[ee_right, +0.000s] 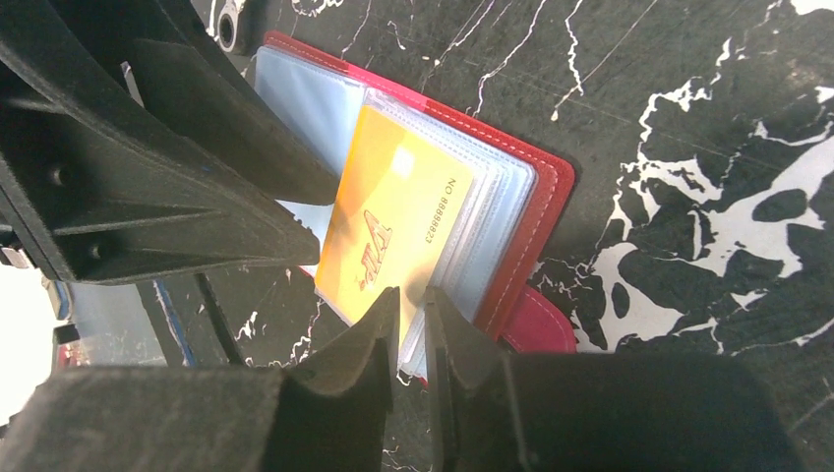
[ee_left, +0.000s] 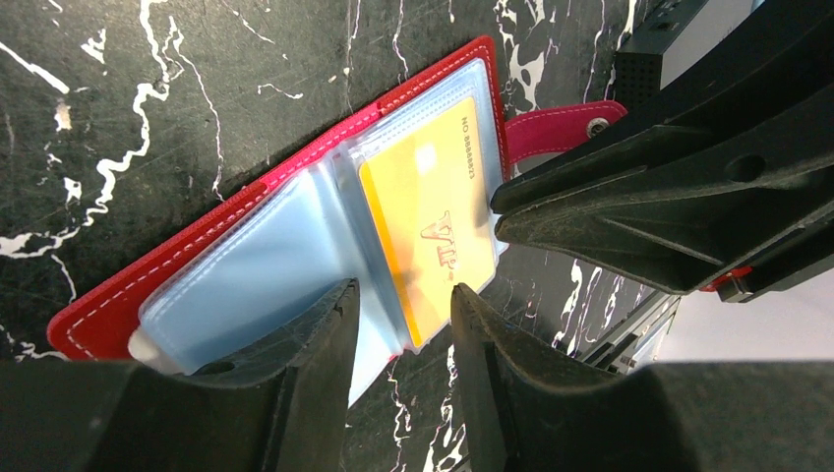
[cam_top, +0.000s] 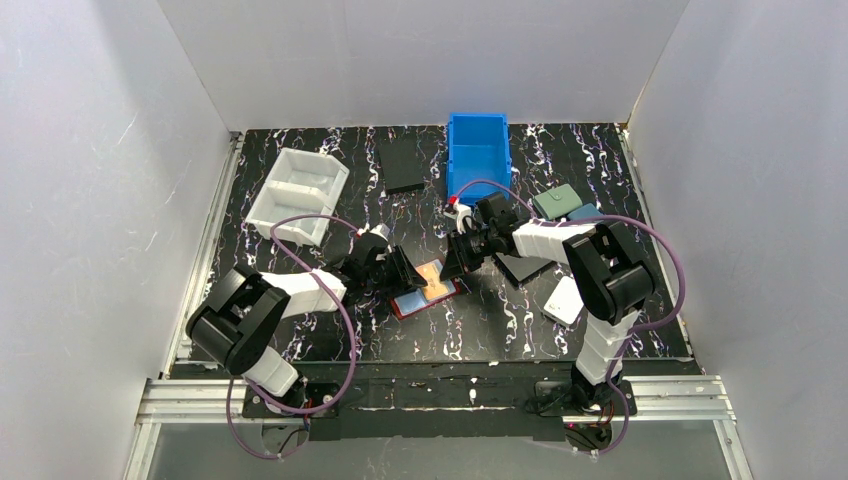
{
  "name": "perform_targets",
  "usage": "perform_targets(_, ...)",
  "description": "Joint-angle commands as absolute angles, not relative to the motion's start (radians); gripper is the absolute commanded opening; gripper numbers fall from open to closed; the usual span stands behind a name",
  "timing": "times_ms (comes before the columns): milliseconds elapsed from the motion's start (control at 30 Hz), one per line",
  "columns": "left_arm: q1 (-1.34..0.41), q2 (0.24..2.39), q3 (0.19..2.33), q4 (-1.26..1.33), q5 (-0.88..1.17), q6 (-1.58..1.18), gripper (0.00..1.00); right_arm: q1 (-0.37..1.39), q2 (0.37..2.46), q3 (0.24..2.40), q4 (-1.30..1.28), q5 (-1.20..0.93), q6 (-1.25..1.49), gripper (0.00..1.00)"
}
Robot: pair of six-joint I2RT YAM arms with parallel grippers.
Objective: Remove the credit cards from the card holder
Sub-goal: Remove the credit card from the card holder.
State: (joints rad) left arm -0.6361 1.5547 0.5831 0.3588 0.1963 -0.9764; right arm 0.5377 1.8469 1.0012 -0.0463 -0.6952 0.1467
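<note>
Black marbled counter (cam_top: pixel 480 325) carries everything. Blue bin (cam_top: pixel 478 150) and white tray (cam_top: pixel 298 195) sit at the far side, well apart from the work, so prob. there as drop spots or just parked out of the way. The card holder (cam_top: pixel 425 297) lies open and flat near the counter's middle, between both arms and within reach of each. It's red outside w/ pale clear pockets facing up, and its snap tab (ee_left: pixel 556 128) is undone and sticking out past the edge. The orange card (ee_left: pixel 428 226) is in the top pocket of the tab-side stack, face up, not out yet; no whitish card can be made out. Left gripper (ee_left: pixel 403 295) is low over the holder's fold w/ fingers (ee_left: pixel 325 334) about half open, one over the empty pocket page, the other by the card's edge. Looks meant to pin the holder so it won't slide when the card is drawn, though contact isn't certain. Right gripper (ee_right: pixel 411 300) comes in from the opposite, tab side, fingers (ee_right: pixel 379 329) down to a narrow slit right at the card/pocket edge. That's the spot to nip the card, but can't tell if it's actually pinched.
</note>
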Motion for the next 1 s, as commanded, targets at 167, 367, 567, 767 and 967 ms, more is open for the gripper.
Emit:
perform_targets(167,-0.63,1.6,0.601,0.344,0.189,-0.955,0.37,0.534,1.884,1.036,-0.04,-0.753,0.144,0.22)
perform_targets(367,-0.629,1.615,0.603,0.344,0.195,-0.953,0.35,0.534,1.878,1.036,-0.04,-0.773,0.144,0.19)
perform_targets(567,-0.629,1.619,0.599,0.343,0.193,-0.954,0.34,0.532,1.881,1.049,-0.071,-0.695,0.129,0.16)
perform_targets(767,-0.628,1.631,0.595,0.344,0.19,-0.959,0.34,0.516,1.841,1.039,-0.047,-0.714,0.137,0.2)
perform_targets(967,-0.629,1.638,0.597,0.343,0.193,-0.96,0.33,0.514,1.857,1.028,-0.02,-0.743,0.164,0.21)
